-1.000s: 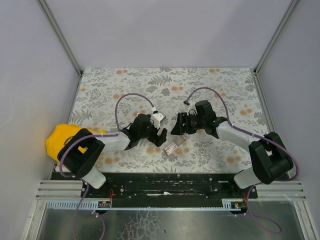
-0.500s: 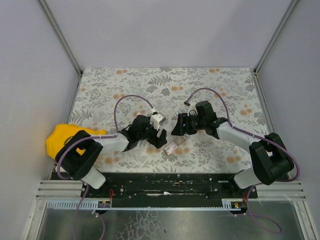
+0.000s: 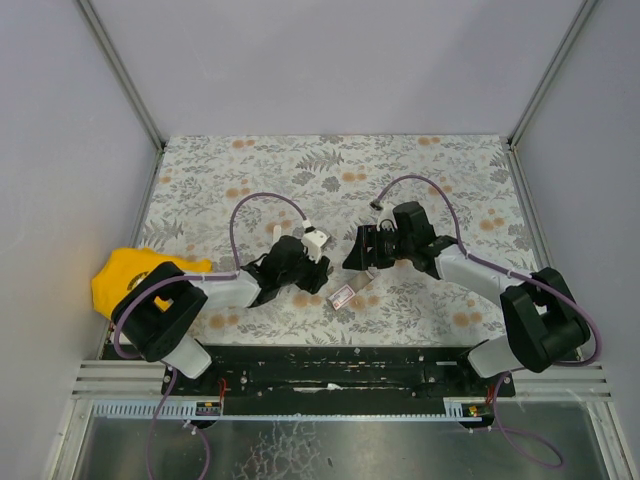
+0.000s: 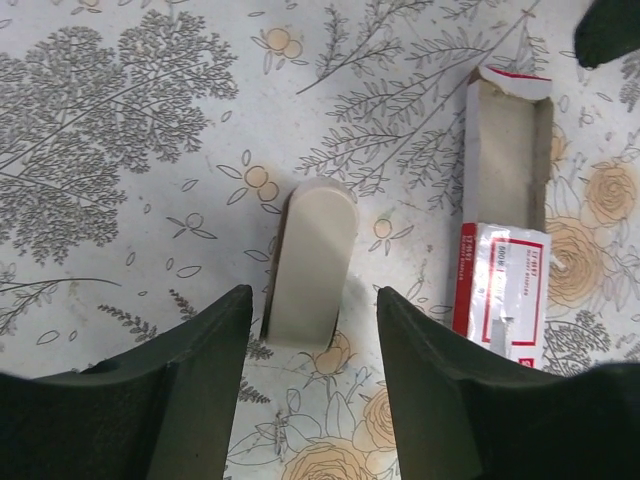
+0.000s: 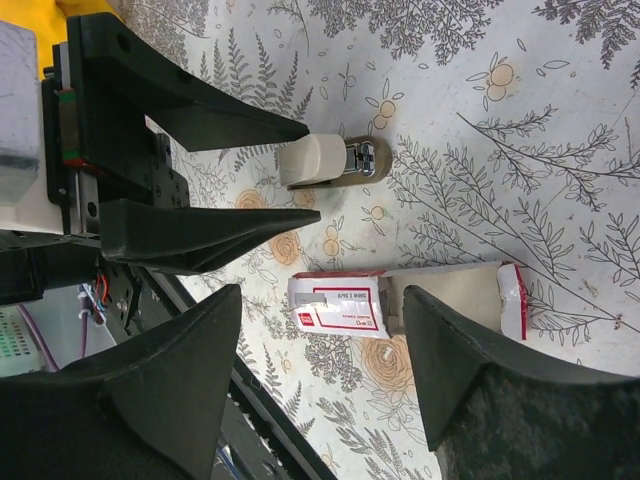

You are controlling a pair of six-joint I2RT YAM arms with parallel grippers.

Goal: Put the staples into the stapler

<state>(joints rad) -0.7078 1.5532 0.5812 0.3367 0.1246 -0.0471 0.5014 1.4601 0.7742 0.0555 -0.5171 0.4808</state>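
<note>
The staples are a flat pink-and-white carton (image 3: pixel 343 295) with its grey inner tray (image 4: pixel 507 140) slid partly out. It lies on the floral table between the two arms. A small white stapler (image 4: pixel 310 262) with a chrome end (image 5: pixel 366 159) lies flat just left of the carton. My left gripper (image 4: pixel 312 325) is open and empty, its jaws level with the stapler's near end, one on each side. It also shows in the right wrist view (image 5: pixel 312 172). My right gripper (image 5: pixel 320 310) is open and empty, hovering over the carton (image 5: pixel 338 305). In the top view the stapler is partly hidden under the left gripper (image 3: pixel 318 277).
A yellow object (image 3: pixel 125 280) lies at the table's left edge beside the left arm. Grey walls enclose the floral table (image 3: pixel 300 165) on three sides. A black rail (image 3: pixel 330 365) runs along the near edge.
My left gripper has shifted slightly nearer the stapler. The right arm, the carton and the stapler have hardly moved.
</note>
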